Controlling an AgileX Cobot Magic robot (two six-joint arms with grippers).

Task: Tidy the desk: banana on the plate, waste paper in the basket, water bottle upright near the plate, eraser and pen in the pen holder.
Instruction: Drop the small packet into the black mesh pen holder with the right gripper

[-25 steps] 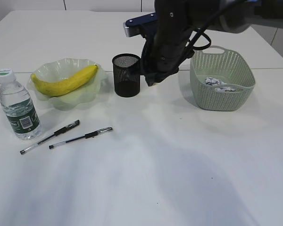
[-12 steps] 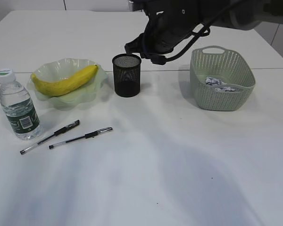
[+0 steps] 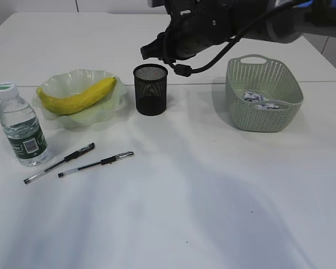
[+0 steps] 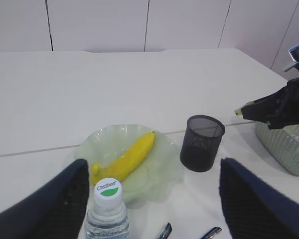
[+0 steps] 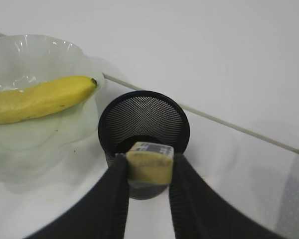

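Note:
My right gripper (image 5: pixel 149 158) is shut on the pale yellow eraser (image 5: pixel 150 170) and holds it just above the near rim of the black mesh pen holder (image 5: pixel 143 117). In the exterior view that gripper (image 3: pixel 149 51) hovers above the holder (image 3: pixel 150 89). The banana (image 3: pixel 78 98) lies in the pale green plate (image 3: pixel 111 109). Left of the plate, the water bottle (image 3: pixel 21 131) stands upright. Two pens (image 3: pixel 59 162) (image 3: pixel 95 164) lie on the desk (image 3: pixel 213 185). Waste paper (image 3: pixel 256 100) sits in the basket (image 3: pixel 263 115). My left gripper (image 4: pixel 152 199) hangs open well back from the bottle.
The right arm's dark body and cables (image 3: pixel 224 25) cross the back of the desk above the holder and beside the basket. A seam line (image 3: pixel 325 82) runs across the tabletop behind the objects.
The right arm rose from beside the pen holder and swung left, bringing the eraser over the holder's rim. Nothing else moved.

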